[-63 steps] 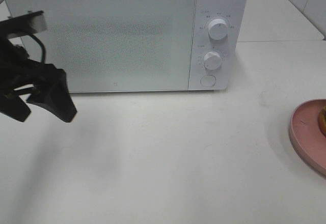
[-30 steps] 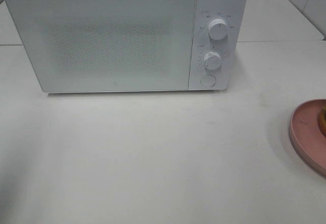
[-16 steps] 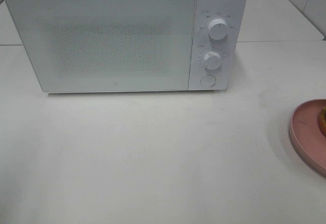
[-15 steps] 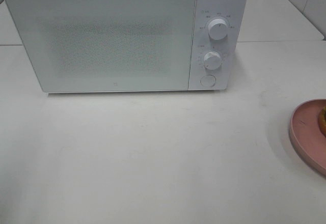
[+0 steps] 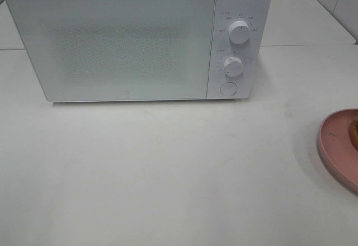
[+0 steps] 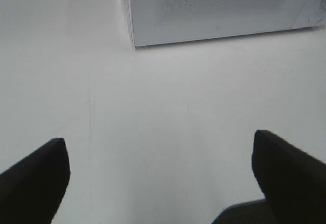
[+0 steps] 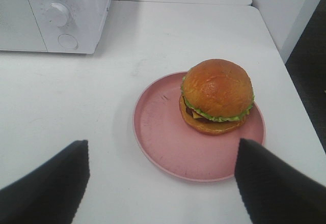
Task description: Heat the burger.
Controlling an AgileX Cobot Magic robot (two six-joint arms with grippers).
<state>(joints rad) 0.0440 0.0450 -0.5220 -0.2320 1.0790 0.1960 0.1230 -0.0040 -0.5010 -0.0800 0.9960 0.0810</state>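
Burger point(image 7: 217, 95) sits on your pink plate point(image 7: 163, 132), off to the right of the closed microwave point(image 5: 117, 45) (door shut, both dials visible). Your left gripper point(image 6: 160, 175) and right gripper point(image 7: 162, 183) both hang spread wide, holding nothing, above the white table point(image 5: 179, 173).

We've got our left hand point(image 6: 160, 183) spread wide, its two dark fingers point(image 6: 35, 180) showing only at the edges of its wrist view, tilted downward with nothing between them and nothing touching them. Our right hand point(image 7: 163, 186) stands the same way, fingers point(image 7: 277, 186) far apart and tilted downward, gripping nothing at all. Neither of our arms shows in the high view, so how the arms themselves are bent we can't tell; only the fingertips are visible, from the wrists.
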